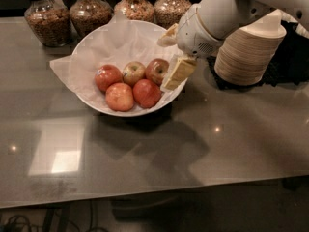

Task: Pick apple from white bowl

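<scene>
The white bowl [126, 113], lined with crinkled white paper, sits at the back middle of the grey table. It holds several apples. The dull-red apple [157, 70] with a yellowish patch lies at the bowl's right side. A paler yellow-green apple [133, 72] is just left of it, and orange-red apples [146, 93] lie in front. My gripper [173, 54] hangs over the bowl's right rim, just right of the dull-red apple. It is open, with one cream finger [178, 72] low beside the apple and the other higher behind. It holds nothing.
A stack of beige paper bowls [251, 52] stands right of the white bowl, behind my arm. Several glass jars of grains [46, 18] line the table's back edge. The grey table [154, 153] stretches toward the front edge.
</scene>
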`<state>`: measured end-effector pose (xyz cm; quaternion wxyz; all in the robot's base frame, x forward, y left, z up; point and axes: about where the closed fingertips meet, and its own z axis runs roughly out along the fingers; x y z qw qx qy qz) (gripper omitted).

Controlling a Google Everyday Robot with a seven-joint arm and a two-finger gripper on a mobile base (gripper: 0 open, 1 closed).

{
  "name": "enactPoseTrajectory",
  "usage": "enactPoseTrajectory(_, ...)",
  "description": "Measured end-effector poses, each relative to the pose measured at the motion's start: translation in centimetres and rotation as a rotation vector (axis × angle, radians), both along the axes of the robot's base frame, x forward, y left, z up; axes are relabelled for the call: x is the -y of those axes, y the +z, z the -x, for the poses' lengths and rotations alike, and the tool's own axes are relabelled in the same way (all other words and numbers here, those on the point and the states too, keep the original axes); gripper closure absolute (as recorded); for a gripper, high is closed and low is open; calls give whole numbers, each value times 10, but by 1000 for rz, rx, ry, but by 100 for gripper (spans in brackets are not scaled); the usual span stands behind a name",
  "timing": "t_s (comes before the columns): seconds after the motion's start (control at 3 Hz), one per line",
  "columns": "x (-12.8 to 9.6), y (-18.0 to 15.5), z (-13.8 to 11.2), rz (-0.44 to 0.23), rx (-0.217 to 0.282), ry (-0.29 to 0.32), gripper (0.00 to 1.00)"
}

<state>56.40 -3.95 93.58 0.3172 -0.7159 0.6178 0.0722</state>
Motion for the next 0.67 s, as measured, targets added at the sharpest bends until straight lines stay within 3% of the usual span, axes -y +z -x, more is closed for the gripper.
enactPoseTrajectory(0.67,1,-14,-13,18,28,7,23)
